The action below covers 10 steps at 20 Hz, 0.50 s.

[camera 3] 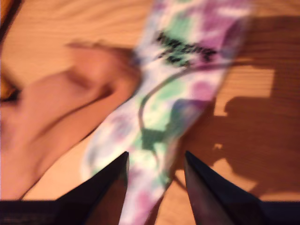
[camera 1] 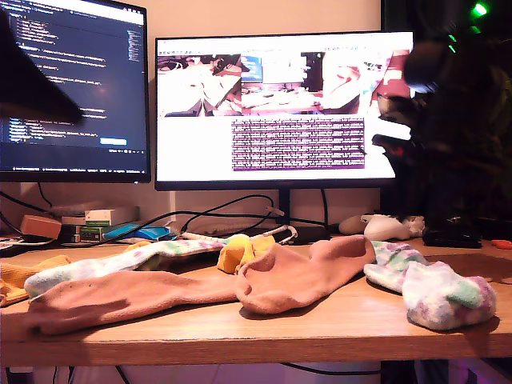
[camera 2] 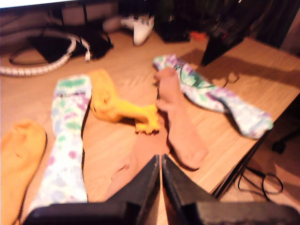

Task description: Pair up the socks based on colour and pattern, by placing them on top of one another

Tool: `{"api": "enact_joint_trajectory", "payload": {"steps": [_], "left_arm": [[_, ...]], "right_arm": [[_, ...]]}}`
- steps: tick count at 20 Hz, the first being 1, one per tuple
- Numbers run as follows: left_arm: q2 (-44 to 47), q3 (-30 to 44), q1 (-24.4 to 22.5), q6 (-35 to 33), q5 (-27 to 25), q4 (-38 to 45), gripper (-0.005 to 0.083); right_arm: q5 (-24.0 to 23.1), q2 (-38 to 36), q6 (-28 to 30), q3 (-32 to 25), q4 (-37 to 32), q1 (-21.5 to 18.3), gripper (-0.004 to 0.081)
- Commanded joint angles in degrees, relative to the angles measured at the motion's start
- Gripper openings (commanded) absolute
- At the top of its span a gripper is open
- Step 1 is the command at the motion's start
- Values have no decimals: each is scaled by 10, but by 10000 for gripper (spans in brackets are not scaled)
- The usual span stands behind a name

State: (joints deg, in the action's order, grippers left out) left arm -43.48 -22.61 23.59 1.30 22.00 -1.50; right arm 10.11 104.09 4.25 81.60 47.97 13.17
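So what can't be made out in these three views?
- Black print on the blotchy sock: motion blur in the second wrist view.
- Far end of the yellow sock: cut off at the exterior view's left edge.
- My second tool: its arm at the exterior view's right is a dark blur.
- What my first tool touches: unclear.

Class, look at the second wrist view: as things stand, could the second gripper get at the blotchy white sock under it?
Probably yes. My second gripper is open, directly above the blotchy white sock, with nothing between them.
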Motion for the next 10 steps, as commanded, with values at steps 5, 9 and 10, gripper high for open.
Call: {"api": "enact_joint_trajectory", "payload": {"steps": [5,9,10], "left_arm": [[-121,-7,2,-2,4,139,-22],[-225,-53,7,-11,17,202,-22],[-252,-71,9,-28,17,208,-22]], "right_arm": [[19,4,46,23,-8,69,313],[67,3,45,24,-3,78,124],[76,3,45,24,-1,78,31]]}}
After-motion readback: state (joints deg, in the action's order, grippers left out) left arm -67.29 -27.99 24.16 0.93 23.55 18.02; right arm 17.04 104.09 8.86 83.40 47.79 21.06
